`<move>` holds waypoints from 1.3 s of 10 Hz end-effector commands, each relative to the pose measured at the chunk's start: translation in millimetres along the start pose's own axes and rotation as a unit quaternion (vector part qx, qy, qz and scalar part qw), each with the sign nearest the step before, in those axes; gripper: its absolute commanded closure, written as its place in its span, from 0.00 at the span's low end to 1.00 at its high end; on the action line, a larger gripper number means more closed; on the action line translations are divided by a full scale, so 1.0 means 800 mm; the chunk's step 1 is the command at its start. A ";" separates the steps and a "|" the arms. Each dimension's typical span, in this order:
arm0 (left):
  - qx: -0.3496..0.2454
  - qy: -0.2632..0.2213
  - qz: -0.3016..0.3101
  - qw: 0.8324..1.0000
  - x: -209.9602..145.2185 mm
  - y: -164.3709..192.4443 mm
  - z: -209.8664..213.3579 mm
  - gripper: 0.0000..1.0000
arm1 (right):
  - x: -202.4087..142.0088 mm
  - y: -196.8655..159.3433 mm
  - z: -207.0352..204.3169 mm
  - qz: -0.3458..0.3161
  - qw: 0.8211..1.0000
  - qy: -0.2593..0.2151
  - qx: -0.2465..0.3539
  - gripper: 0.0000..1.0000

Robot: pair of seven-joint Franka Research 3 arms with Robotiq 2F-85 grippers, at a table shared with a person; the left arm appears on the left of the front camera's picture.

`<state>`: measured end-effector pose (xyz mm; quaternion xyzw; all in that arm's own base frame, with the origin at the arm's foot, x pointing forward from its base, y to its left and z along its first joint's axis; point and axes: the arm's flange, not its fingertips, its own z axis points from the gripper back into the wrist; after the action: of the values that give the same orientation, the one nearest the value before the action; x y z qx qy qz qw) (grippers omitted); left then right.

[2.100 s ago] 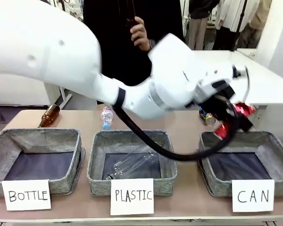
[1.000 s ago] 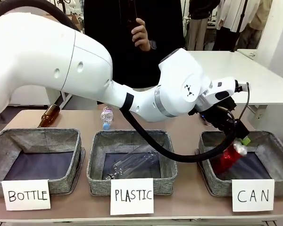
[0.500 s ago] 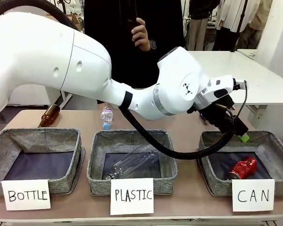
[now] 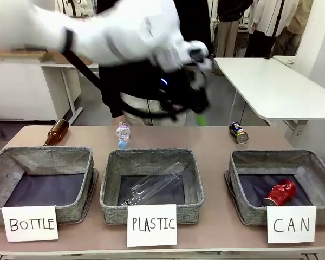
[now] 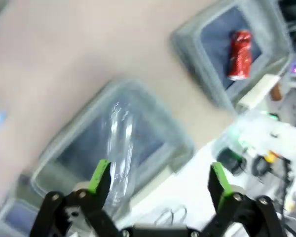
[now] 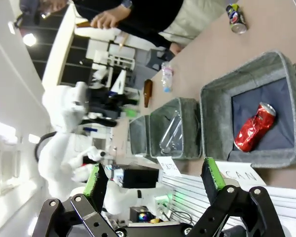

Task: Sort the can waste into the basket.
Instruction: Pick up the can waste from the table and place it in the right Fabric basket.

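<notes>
Lying on the dark floor of the CAN basket (image 4: 271, 157), the red can (image 4: 279, 193) rests near the front wall, its sides dented. The blue can (image 4: 238, 132) lies on the table (image 4: 206, 142) behind this basket, apart from it. The left gripper (image 5: 159, 177) hangs high above the PLASTIC basket (image 5: 160, 116), its fingers spread wide with nothing between them. The right gripper (image 6: 154, 177) is also spread and empty, well apart from both cans.

Blue can (image 4: 238, 132) open from above; CAN basket (image 4: 276, 157) mouth unobstructed; red can (image 4: 279, 193) occupies floor middle.
</notes>
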<state>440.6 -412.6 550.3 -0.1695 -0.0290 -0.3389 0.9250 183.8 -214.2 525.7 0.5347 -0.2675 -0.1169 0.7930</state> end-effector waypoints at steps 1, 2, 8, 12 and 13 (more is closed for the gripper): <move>-0.033 -0.013 0.127 0.991 -0.095 0.071 0.081 0.00 | 0.050 0.050 -0.076 0.033 0.998 0.053 -0.027 0.00; -0.073 -0.046 0.184 0.979 -0.147 0.114 0.117 0.00 | 0.062 0.087 -0.117 0.058 0.995 0.077 -0.012 0.00; -0.313 -0.332 0.342 0.821 -0.450 0.331 0.209 0.00 | 0.046 0.196 -0.304 0.089 0.985 0.146 -0.017 0.00; -0.215 -0.271 0.370 0.862 -0.402 0.288 0.241 0.00 | 0.046 0.202 -0.300 0.117 0.975 0.188 -0.005 0.00; -0.215 -0.271 0.370 0.862 -0.402 0.288 0.241 0.00 | 0.046 0.202 -0.300 0.117 0.975 0.188 -0.005 0.00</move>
<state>353.5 2.2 609.6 -0.4553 -0.1443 0.0821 0.8747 331.2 21.2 615.3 0.5078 -0.1765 0.0709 0.8402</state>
